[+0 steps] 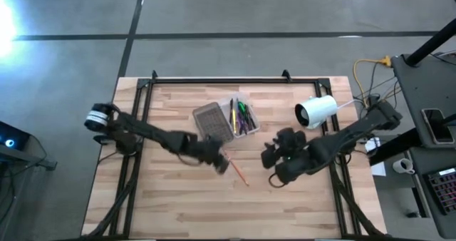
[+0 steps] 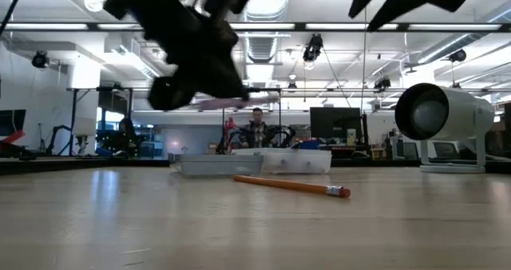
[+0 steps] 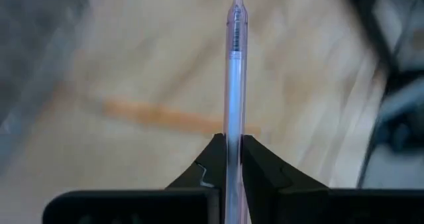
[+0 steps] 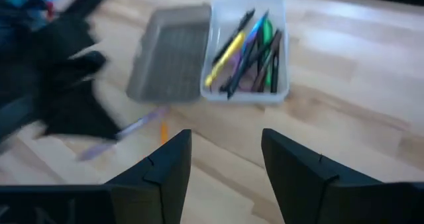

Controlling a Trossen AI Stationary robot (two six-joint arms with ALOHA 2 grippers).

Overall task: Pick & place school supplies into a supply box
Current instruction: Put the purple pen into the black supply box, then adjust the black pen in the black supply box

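Left gripper (image 3: 229,159): your jaws are clenched on a pale lilac pen (image 3: 234,71), held in the air above the bench (image 1: 178,205), just off the box's 6 o'clock edge in the high view.
Right gripper (image 4: 225,159): your jaws stand released and hold nothing; the arm is moving at about 4 o'clock from the box.
Orange pencil (image 1: 239,172): it lies loose on the bench between the two grippers, so it is left to pick.
Supply box (image 1: 224,119): it sits open toward 12 o'clock, the grey ribbed half beside the clear half.
Done: several pens (image 4: 248,48), green, yellow and dark, already lie in the clear half.
Left to do: by my reading, drop the held pen in, then fetch the pencil.
Scissors: I cannot make them out.
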